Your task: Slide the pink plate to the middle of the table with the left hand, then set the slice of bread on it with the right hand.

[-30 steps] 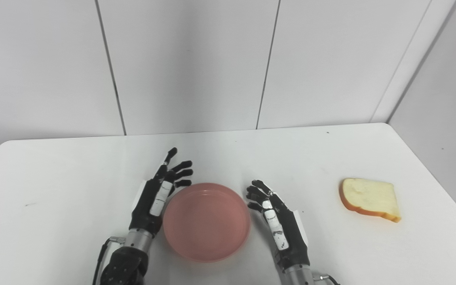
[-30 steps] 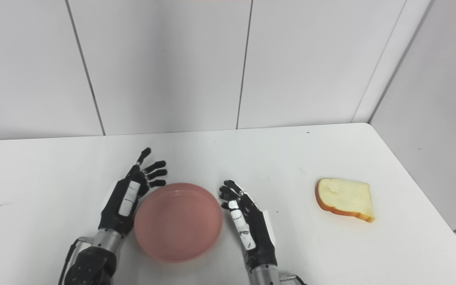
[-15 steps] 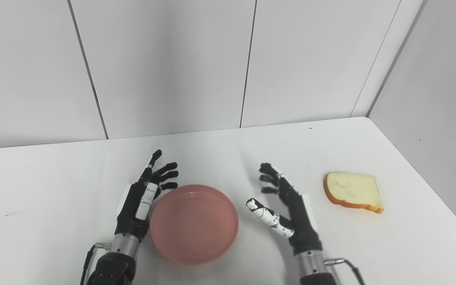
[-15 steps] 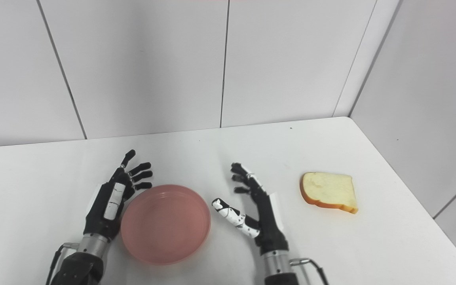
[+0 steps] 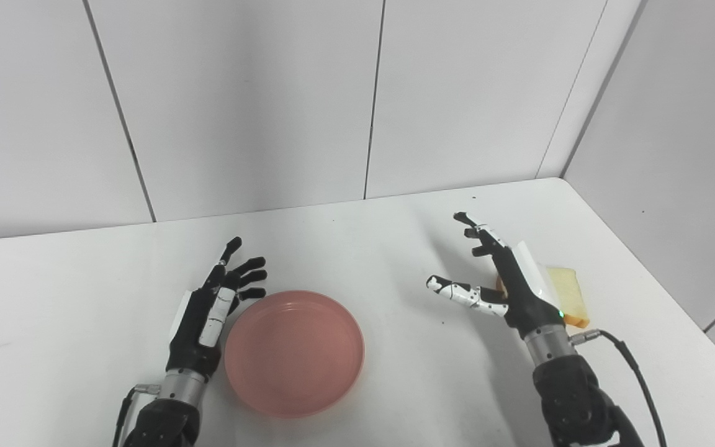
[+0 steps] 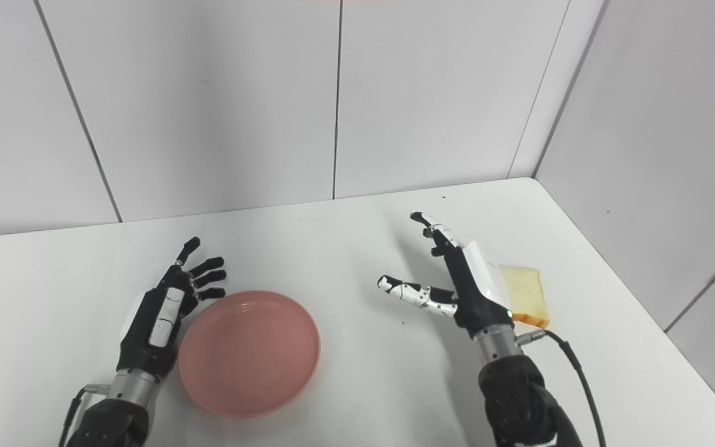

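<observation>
The pink plate [image 5: 293,351] lies on the white table [image 5: 364,248] near its front middle. My left hand [image 5: 211,307] is open with fingers spread, resting against the plate's left rim. The slice of bread [image 5: 568,292] lies on the table at the right. My right hand [image 5: 500,279] is open, raised above the table with the thumb pointing left, and it covers the left part of the bread. The same scene shows in the right eye view: the plate [image 6: 249,352], the left hand [image 6: 165,310], the right hand [image 6: 463,282] and the bread [image 6: 524,292].
White wall panels [image 5: 258,99] stand behind the table and a wall [image 5: 692,155] runs along its right side. The table's right edge [image 5: 661,292] passes close to the bread. A cable [image 5: 634,372] runs from my right wrist.
My right hand has left the plate's right side, lifted and moved right over the bread's left part. The left hand and plate stay in place. The camera has turned to the right.
</observation>
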Controlling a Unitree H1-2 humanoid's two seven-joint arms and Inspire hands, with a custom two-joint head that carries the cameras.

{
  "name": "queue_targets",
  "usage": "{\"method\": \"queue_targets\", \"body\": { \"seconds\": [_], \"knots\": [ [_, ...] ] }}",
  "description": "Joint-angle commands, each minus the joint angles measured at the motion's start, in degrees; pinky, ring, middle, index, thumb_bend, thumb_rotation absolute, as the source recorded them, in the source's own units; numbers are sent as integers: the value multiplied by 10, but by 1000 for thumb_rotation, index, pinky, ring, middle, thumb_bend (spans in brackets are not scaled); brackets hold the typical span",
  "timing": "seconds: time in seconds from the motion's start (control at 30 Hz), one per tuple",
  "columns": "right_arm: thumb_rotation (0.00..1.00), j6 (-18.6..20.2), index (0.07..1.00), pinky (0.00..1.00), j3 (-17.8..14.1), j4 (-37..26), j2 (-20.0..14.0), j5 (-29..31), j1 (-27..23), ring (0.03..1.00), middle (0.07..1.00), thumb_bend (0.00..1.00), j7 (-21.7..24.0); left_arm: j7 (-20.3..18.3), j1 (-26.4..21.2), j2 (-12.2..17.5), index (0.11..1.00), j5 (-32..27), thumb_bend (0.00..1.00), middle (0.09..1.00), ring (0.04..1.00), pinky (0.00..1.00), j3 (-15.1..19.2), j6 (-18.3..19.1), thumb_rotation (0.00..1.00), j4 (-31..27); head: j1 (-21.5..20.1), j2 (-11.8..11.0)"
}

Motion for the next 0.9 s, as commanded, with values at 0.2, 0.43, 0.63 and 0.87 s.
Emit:
{"method": "queue_targets", "body": {
  "seconds": [0.2, 0.43, 0.63, 0.87],
  "knots": [
    [531, 94, 995, 910, 10, -32, -135, -96, -32, 977, 989, 999, 104, 1, 34, 11, 916, 0, 734, 796, 769, 696, 5, 3, 879, 23, 7, -1],
    [272, 128, 1000, 1000, 24, -35, -241, -97, -33, 1000, 1000, 1000, 223, 3, 30, 9, 916, 0, 722, 797, 772, 699, 6, 1, 880, 32, 10, -1],
    [267, 146, 1000, 1000, 44, -34, -303, -99, -36, 1000, 1000, 1000, 302, 3, 29, 7, 916, 0, 719, 800, 773, 682, 6, -1, 883, 38, 11, -1],
    [310, 177, 1000, 1000, 69, -35, -353, -107, -55, 1000, 1000, 1000, 390, 3, 28, 8, 911, 1, 759, 794, 773, 676, 5, -5, 874, 45, 14, 1]
  ]
}}
